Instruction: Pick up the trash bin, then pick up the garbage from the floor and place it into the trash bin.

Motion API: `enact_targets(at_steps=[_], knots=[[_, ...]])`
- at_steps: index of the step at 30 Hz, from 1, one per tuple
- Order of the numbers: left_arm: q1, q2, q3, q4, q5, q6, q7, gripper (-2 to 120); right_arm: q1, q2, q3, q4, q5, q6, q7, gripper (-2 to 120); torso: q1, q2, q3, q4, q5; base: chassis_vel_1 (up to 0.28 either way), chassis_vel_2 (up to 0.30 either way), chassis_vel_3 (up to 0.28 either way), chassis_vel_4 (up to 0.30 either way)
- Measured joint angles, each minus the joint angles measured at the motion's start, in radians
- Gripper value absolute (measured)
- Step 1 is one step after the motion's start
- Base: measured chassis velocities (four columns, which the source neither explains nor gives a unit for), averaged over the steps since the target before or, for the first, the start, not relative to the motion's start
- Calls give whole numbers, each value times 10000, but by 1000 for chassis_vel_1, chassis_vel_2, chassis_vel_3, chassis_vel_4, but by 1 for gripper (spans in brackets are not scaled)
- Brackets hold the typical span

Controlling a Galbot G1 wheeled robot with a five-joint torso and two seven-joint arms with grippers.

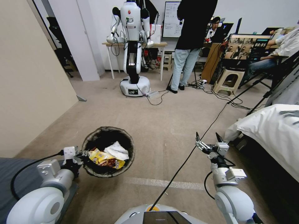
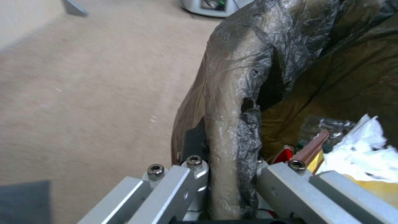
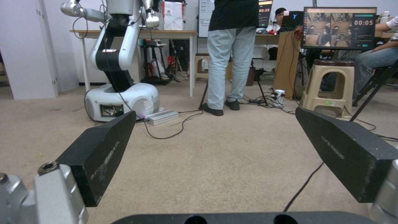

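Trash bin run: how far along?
Left gripper is clamped on the trash bin rim, holding it. Garbage, yellow wrappers and white tissue, lies inside. Right gripper is open, empty, over bare carpet. No litter on the visible floor, so possibly near done.

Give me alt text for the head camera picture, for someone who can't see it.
The left end effector grips the rim of the trash bin, which holds yellow wrappers and white tissue above beige carpet. The right end effector hovers open over bare carpet, a black cable running beneath.
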Motion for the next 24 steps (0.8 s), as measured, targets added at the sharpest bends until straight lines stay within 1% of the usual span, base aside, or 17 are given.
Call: enact_targets(at_steps=[4,7,9,11,13,15,17,18,19,20,23,24], knots=[[174,-38,273,0,-44,6,0,2,67,-20,-92,-40,10,-6,6,100,0,0,0,3,1,0,0,0,0],[253,-14,732,0,-29,8,20,2,31,4,-93,-47,13,-8,14,100,0,0,0,-3,0,0,0,0,0],[269,-15,818,0,-7,8,18,2,28,7,-92,-47,13,-8,15,100,0,0,0,-3,0,0,0,0,0],[345,-42,1139,0,64,8,-85,2,24,29,-96,-50,12,-10,19,100,0,0,0,-1,0,0,0,0,0],[361,-48,1188,1,71,8,-127,2,25,34,-99,-51,11,-11,18,100,-1,0,0,-1,0,0,0,0,0],[455,-88,1388,0,34,8,-427,2,33,56,-124,-65,5,-12,20,100,0,0,0,-2,0,0,0,0,0],[480,-100,1422,1,20,8,-479,2,40,60,-132,-70,2,-12,21,100,0,0,0,-2,0,0,0,0,0],[555,-141,1542,1,-67,8,-665,2,47,74,-159,-86,-5,-12,22,100,0,0,0,0,0,0,0,0,0],[555,-141,1542,1,-67,8,-665,2,47,74,-159,-86,-5,-12,22,100,0,0,0,0,0,0,0,0,0],[616,-177,1717,1,-231,8,-964,2,47,91,-196,-106,-19,-8,22,100,0,0,0,0,0,0,0,0,0],[631,-194,1808,1,-338,8,-1118,2,48,102,-210,-114,-29,-3,23,100,0,0,0,1,0,0,0,0,0],[638,-230,1987,1,-600,8,-1420,2,43,126,-244,-138,-53,17,23,100,0,0,0,0,0,0,0,0,0]])
